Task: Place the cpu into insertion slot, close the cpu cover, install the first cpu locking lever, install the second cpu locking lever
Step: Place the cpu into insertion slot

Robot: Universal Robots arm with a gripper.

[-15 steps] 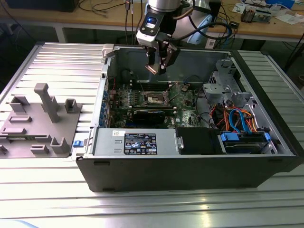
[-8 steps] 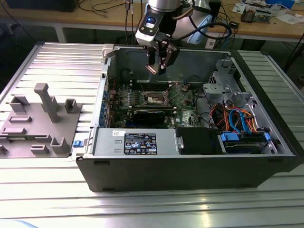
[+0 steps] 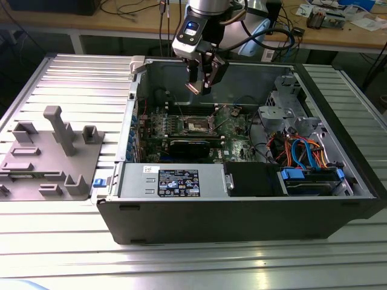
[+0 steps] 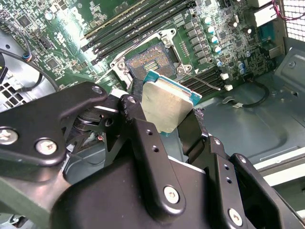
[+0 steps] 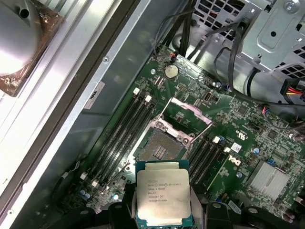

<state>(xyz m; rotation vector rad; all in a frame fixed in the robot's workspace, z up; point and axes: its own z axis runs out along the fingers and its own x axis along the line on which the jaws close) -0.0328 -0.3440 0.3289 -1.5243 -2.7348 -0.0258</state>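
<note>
Gripping the cpu (image 5: 163, 193), gripper (image 3: 202, 84) fingers (image 4: 143, 129) clamped on its edges, silver square face, teal-green rim, insertion slot (image 5: 162, 147) uncovered.

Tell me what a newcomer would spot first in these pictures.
The silver cpu stands out first, clamped in the gripper above the open computer case. Below it, the insertion slot on the green motherboard lies empty, with the cpu cover swung up.
</note>
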